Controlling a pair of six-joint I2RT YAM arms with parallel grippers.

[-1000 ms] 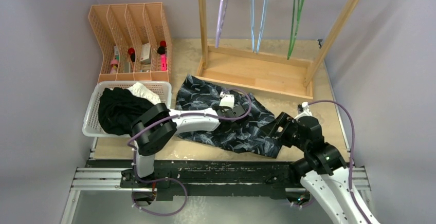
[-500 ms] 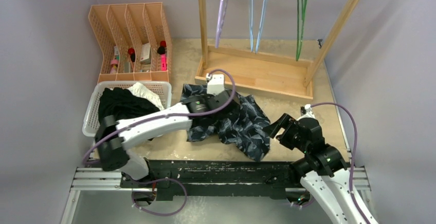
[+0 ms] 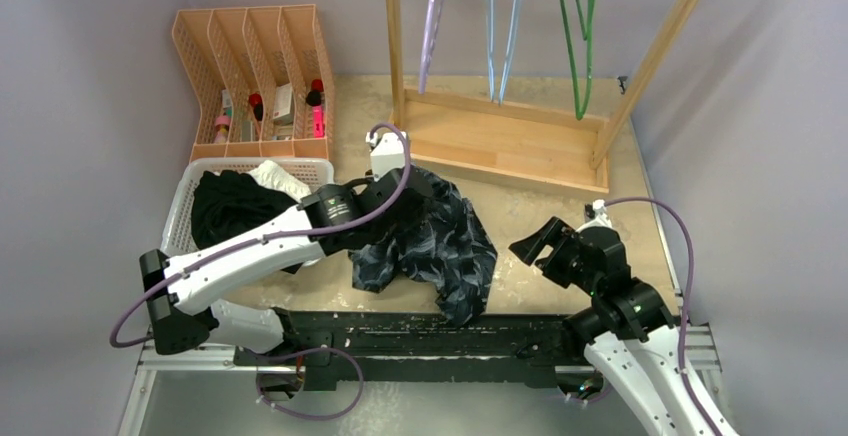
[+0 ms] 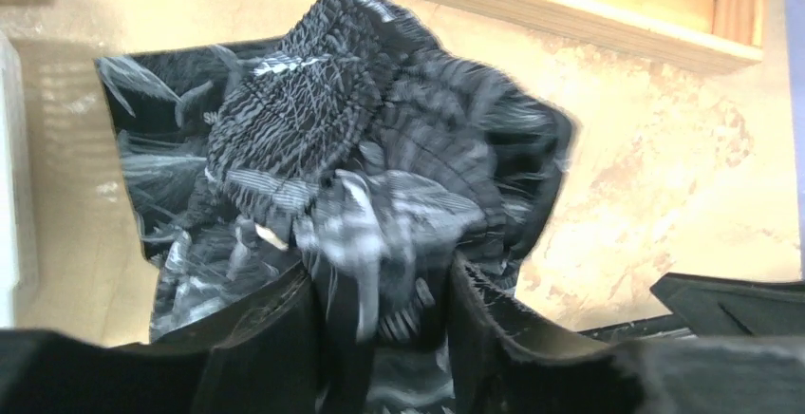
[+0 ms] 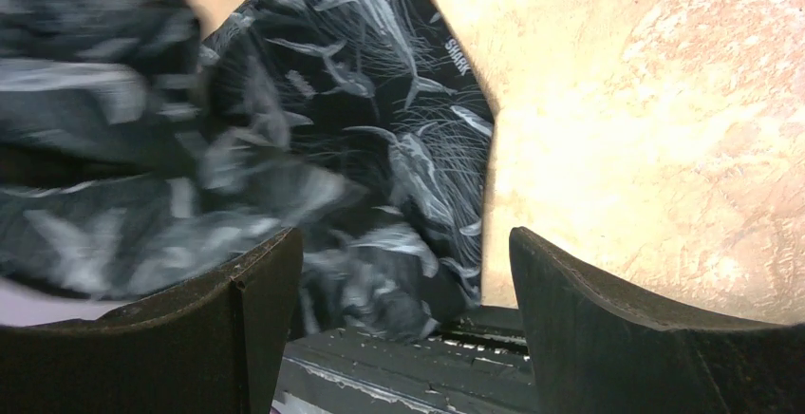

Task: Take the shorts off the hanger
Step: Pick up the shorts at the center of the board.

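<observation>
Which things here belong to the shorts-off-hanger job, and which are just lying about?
Job: patterned shorts, being let go by left gripper; black shorts and white shorts in the basket; purple hanger, blue hanger, green hanger, all empty.
Lying about: orange organizer and its small items; right gripper open, holding nothing.

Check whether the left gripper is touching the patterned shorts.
Touching. The left wrist view shows the left gripper letting go of the patterned shorts, fabric bunched between its jaws.
</observation>
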